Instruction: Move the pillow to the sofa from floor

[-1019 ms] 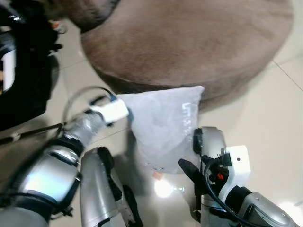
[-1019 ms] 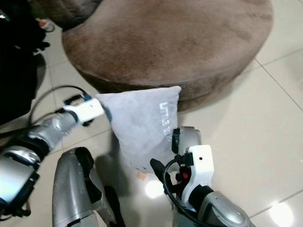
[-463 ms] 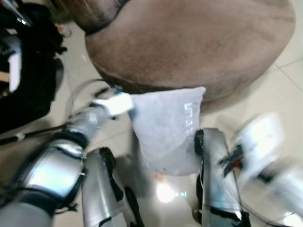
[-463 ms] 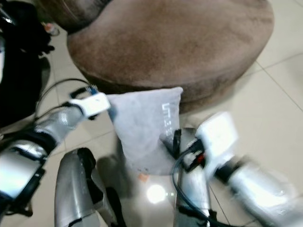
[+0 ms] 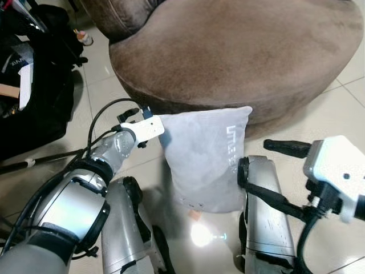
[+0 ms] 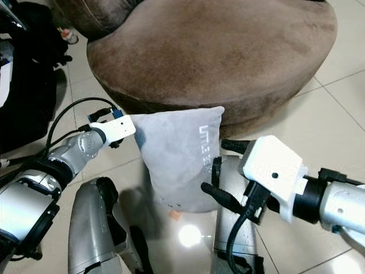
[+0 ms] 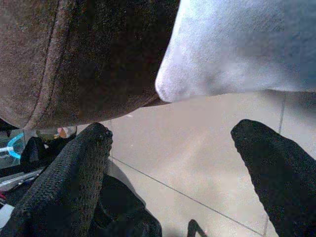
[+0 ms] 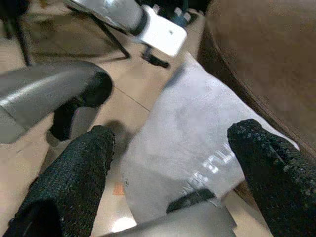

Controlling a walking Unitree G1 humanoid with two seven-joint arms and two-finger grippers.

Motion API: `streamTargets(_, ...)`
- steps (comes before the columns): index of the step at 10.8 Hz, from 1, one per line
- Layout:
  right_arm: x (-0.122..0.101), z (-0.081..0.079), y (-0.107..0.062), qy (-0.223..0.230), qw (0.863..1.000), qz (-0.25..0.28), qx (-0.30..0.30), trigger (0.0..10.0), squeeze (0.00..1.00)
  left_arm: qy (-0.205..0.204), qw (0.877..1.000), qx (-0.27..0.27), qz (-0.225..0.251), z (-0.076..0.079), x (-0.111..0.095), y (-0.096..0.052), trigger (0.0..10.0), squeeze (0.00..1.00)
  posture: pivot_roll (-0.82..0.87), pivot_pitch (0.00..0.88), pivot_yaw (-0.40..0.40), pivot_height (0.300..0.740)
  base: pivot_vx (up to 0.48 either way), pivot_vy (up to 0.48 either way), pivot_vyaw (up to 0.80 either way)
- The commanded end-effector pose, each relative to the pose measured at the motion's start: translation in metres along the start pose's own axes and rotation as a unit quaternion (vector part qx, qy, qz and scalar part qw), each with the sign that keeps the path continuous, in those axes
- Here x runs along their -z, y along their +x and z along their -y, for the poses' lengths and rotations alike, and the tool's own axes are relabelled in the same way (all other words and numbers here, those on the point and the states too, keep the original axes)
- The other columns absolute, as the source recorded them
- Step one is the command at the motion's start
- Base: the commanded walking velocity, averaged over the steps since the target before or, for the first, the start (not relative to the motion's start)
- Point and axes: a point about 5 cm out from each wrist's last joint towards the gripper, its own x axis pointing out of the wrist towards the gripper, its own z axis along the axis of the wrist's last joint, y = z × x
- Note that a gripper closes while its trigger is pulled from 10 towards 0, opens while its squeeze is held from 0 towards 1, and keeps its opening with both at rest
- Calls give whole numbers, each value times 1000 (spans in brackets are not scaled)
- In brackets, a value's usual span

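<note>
A grey pillow (image 5: 205, 157) stands on its edge on the tiled floor, leaning against the round brown sofa (image 5: 239, 51). My left gripper (image 7: 173, 132) sits at the pillow's upper left corner (image 7: 173, 86). Its fingers (image 7: 74, 173) are open and the corner lies just beyond them, not gripped. In the eye views the white wrist module (image 5: 142, 127) partly hides those fingers. My right gripper (image 6: 221, 170) is open beside the pillow's right edge, with one finger (image 5: 285, 145) near the sofa base and the other (image 5: 274, 200) lower. In the right wrist view the pillow (image 8: 192, 148) lies past the wide-spread fingers (image 8: 74, 177).
A black bag (image 5: 34, 85) with loose items stands at the left, and a thin rod (image 5: 34, 161) lies on the floor before it. My two silver legs (image 5: 122, 228) flank the pillow's lower end. A small orange scrap (image 5: 194, 215) lies on the glossy tiles.
My right arm has swung up and out to the right; its open gripper now faces the pillow's right edge. The left gripper stays at the pillow's corner. The camera has shifted slightly.
</note>
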Motion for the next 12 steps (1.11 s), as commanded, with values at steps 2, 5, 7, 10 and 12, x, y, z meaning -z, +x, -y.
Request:
streamTargets(2, -8, -4, -5, -9, 1000, 11, -21, 10000, 0, -16, 1000, 8, -25, 4, 9, -1, 10000, 0, -467, 261, 191, 412, 0, 0, 0)
streamTargets(5, -7, -6, -8, 10, 1000, 8, -15, 10000, 0, -82, 996, 34, -23, 8, 4, 0, 0, 0, -485, 280, 183, 412, 0, 0, 0)
streamTargets(7, -2, -11, -8, 38, 999, 3, -11, 10000, 0, -77, 996, 30, -28, 13, 2, 1, 0, 0, -492, 296, 182, 412, 0, 0, 0)
streamTargets(10, -2, -12, -8, 49, 999, 3, -12, 10000, 0, -84, 996, 34, -23, 15, -3, 2, 0, 0, -490, 305, 177, 412, 0, 0, 0)
streamTargets(12, -3, -12, -8, 52, 999, 4, -11, 10000, 0, -89, 995, 35, -20, 14, -5, 3, 0, 0, -488, 323, 168, 412, 0, 0, 0)
